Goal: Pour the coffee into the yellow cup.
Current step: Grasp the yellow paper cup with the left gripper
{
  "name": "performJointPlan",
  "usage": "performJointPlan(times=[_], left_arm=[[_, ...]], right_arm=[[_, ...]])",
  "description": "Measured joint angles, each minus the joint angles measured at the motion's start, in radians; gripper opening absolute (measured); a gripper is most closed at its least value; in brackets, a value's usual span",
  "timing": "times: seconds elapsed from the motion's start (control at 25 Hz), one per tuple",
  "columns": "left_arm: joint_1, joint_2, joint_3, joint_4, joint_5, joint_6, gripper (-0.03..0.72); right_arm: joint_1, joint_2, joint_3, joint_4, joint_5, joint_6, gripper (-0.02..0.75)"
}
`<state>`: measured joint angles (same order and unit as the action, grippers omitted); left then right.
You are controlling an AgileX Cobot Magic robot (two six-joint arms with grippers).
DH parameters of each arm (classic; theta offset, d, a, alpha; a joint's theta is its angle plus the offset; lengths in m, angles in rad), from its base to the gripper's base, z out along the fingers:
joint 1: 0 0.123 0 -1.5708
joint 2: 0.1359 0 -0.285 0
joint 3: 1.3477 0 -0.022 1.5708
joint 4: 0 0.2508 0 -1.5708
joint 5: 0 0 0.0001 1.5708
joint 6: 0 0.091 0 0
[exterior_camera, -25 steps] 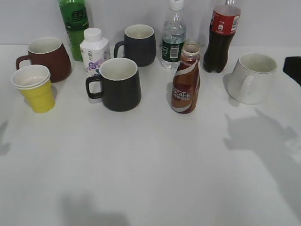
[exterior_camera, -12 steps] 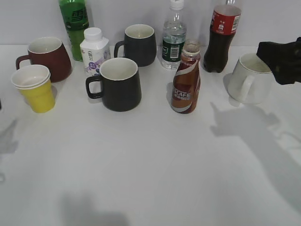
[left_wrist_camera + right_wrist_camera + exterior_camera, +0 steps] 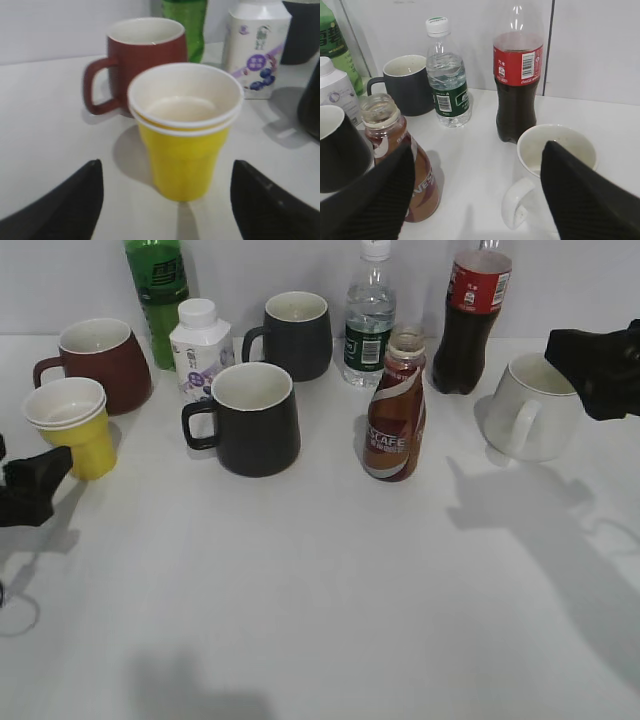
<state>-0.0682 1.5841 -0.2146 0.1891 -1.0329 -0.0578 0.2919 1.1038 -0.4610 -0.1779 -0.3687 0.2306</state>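
Black against the white worktop, the left tool now shows at the near left edge of the exterior view, where half a second ago only its shadow fell; one second ago the right tool was barely in at the far right, and since half a second ago it has kept its place over the white mug. Bottles and mugs have not shifted.

The left tool is wide open and holds nothing; in its wrist view the two fingers stand on either side of the yellow cup, apart from it and nearer the camera. That cup stands at the far left, just in front of the maroon mug, and looks like two cups nested.

The right tool is also spread open and empty, one finger overlapping the coffee bottle in its wrist view, the other the white mug. The coffee bottle, uncapped, stands upright mid-worktop, left of that mug and touched by nothing.
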Motion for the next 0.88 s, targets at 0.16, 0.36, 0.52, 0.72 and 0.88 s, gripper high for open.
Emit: performJointPlan(times=[0.16, 0.36, 0.52, 0.72, 0.88], left_arm=[[0.0, 0.106, -0.063, 0.025, -0.046, -0.001, 0.606], [0.0, 0.176, -0.14, 0.072, -0.047, -0.001, 0.606], [0.0, 0.276, -0.228, 0.104, -0.039, -0.001, 0.606], [0.0, 0.325, -0.302, 0.104, -0.037, -0.001, 0.586], [0.0, 0.33, -0.331, 0.103, -0.038, -0.002, 0.515]], right_arm=[[0.0, 0.0, 0.0, 0.0, 0.0, 0.0, 0.587], [0.0, 0.0, 0.0, 0.0, -0.001, 0.0, 0.587], [0.0, 0.0, 0.0, 0.0, -0.001, -0.001, 0.587], [0.0, 0.017, 0.0, -0.002, -0.003, -0.002, 0.587], [0.0, 0.042, 0.0, -0.058, -0.031, -0.002, 0.587]])
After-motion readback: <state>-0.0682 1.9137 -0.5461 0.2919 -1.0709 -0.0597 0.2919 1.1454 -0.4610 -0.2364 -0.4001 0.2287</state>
